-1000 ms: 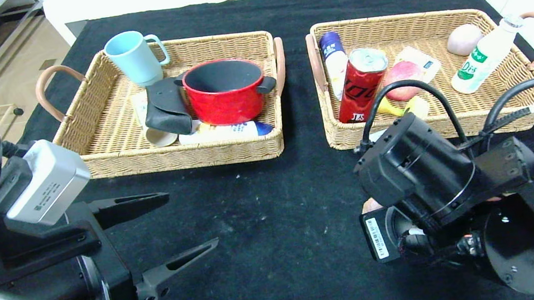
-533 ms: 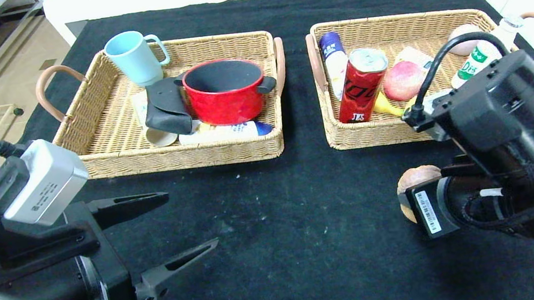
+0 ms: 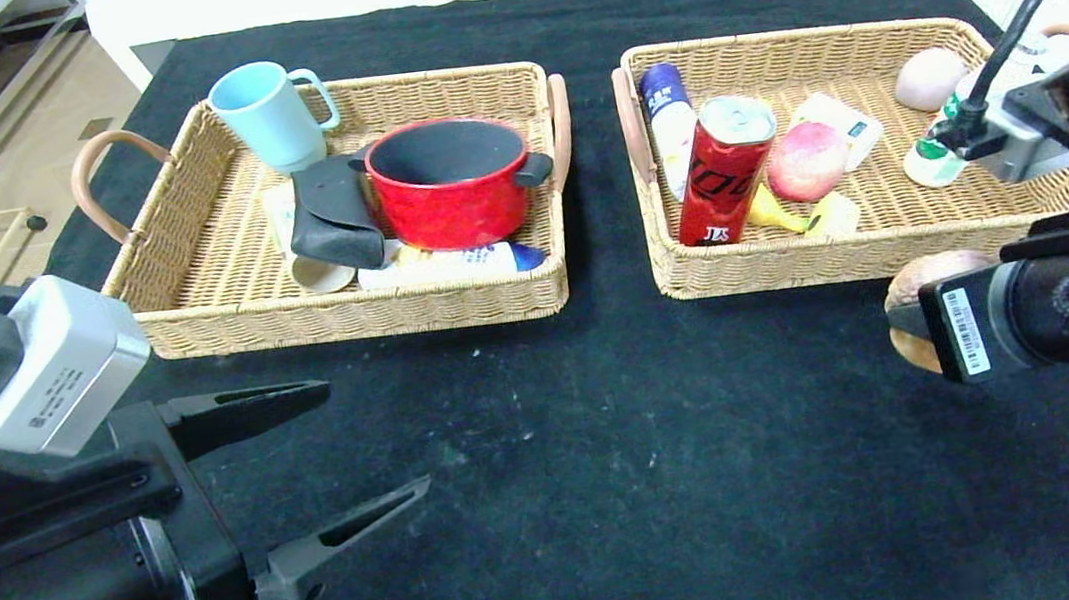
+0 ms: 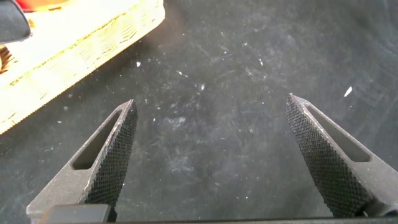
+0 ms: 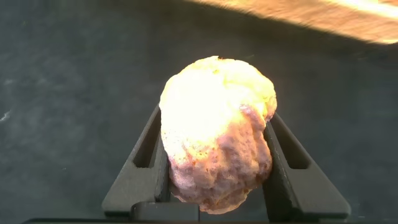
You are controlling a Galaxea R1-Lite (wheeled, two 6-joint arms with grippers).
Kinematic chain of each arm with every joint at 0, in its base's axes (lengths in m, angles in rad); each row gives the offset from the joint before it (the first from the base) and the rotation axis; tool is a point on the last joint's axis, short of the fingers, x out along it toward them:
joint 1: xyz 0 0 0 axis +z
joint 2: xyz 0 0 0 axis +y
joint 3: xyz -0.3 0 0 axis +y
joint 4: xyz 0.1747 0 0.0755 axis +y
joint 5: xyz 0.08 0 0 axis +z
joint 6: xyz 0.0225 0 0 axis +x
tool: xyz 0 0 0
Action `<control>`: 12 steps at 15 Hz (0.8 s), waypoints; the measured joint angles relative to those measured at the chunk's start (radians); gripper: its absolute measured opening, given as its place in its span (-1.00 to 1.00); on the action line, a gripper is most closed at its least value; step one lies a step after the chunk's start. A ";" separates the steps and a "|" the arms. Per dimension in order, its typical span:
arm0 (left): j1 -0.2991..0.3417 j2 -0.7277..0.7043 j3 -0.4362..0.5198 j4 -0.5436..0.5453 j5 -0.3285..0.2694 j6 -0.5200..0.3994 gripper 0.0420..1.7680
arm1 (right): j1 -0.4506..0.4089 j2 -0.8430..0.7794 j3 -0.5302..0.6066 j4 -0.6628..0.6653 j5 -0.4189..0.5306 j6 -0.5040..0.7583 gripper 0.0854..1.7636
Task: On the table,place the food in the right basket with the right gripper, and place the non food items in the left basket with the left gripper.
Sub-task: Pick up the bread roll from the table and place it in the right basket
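Bread roll [image 5: 216,134], a lumpy golden-brown bun, sits pinched between the two black fingers of the right claw [image 3: 911,315], held above the black-clothed counter [image 3: 592,454] just in front of the near wall of the right wicker basket [image 3: 763,269], toward that basket's right end. The right arm reaches in from the right edge, its wrist slanting steeply down with the claw pointing toward the robot's left. A second ago this arm was bent low over the counter nearer the middle, and half a second ago it was midway; it has since swung rightward and lifted, carrying the roll along. The left claw [image 3: 365,445] hangs over the near left of the counter with its black fingers spread wide and nothing between them, barely shifted from before. Farther back, the left wicker basket [image 3: 193,309] holds a red pot [image 3: 451,184], a light blue mug [image 3: 267,114] and a dark pouch [image 3: 333,212]. The right basket holds a red can [image 3: 726,167], an apple [image 3: 805,160], a blue-capped white bottle [image 3: 670,123] and a pale round item [image 3: 930,79], all unmoved.
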 joint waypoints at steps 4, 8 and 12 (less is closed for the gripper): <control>0.000 -0.013 -0.003 0.000 0.000 0.000 0.94 | -0.068 -0.025 -0.033 -0.009 0.068 -0.060 -0.09; 0.001 -0.028 -0.004 -0.001 0.001 0.000 0.94 | -0.163 -0.008 -0.055 -0.174 0.130 -0.156 -0.09; 0.001 -0.034 -0.004 -0.002 0.003 0.000 0.94 | -0.249 0.044 -0.064 -0.284 0.156 -0.217 -0.09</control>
